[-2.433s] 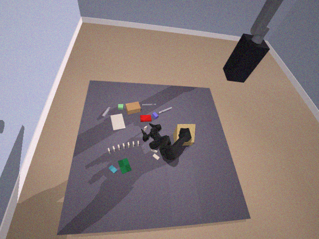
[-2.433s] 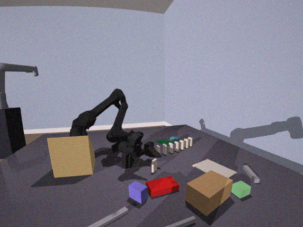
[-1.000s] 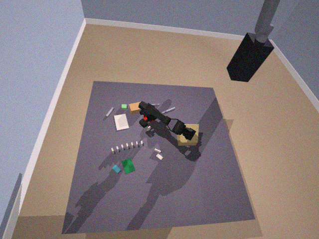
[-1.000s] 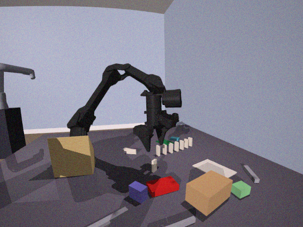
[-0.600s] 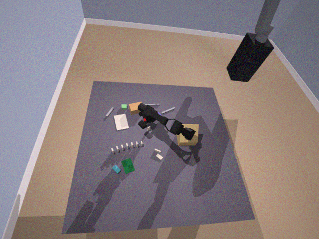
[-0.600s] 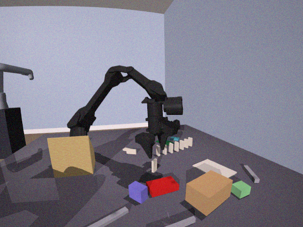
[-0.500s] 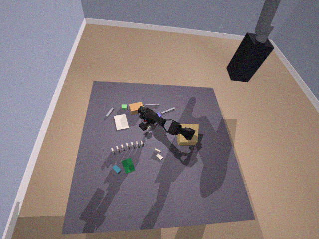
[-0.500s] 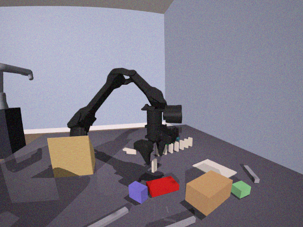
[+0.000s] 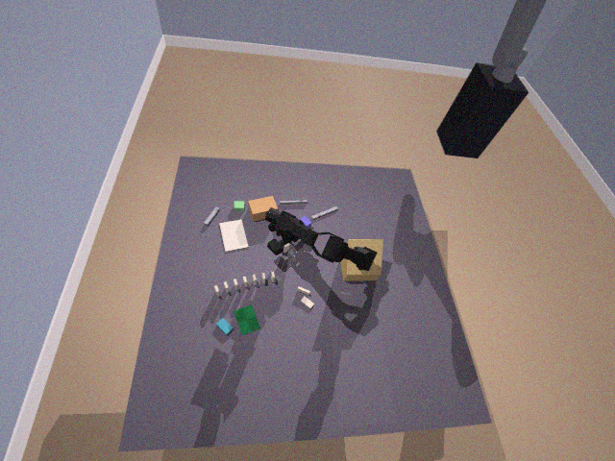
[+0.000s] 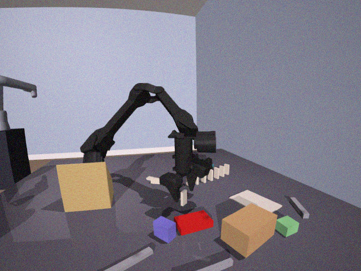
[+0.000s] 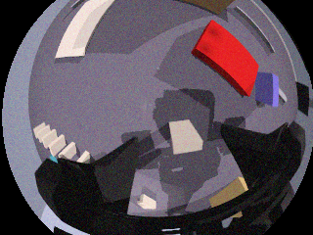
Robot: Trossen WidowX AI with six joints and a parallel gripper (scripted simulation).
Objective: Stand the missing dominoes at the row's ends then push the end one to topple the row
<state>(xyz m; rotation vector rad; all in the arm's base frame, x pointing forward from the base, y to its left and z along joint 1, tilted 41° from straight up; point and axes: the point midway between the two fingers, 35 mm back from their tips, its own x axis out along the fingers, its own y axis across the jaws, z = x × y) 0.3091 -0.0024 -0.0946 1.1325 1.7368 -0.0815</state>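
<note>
Several cream dominoes (image 9: 245, 282) (image 10: 216, 173) (image 11: 57, 145) stand upright in an evenly spaced row. One separate domino (image 10: 183, 197) (image 11: 186, 138) stands upright away from the row, near the red block. Two more dominoes (image 9: 307, 302) (image 10: 155, 180) (image 11: 147, 201) lie close together, off the row's end nearer the arm's base. My gripper (image 10: 184, 195) (image 11: 182, 135) is open and empty, pointing down, with its fingertips at about the top of the separate domino. Whether the fingers straddle it is not clear. The arm hides part of the row in the exterior view.
A red block (image 10: 193, 222) (image 11: 227, 59) and a purple cube (image 9: 305, 221) (image 10: 164, 229) lie near the separate domino. An orange box (image 9: 261, 204) (image 10: 247, 224) and a white slab (image 9: 233, 235) (image 11: 88, 29) are farther along. A green slab (image 9: 246, 319) and a cyan block (image 9: 224, 326) lie beside the row.
</note>
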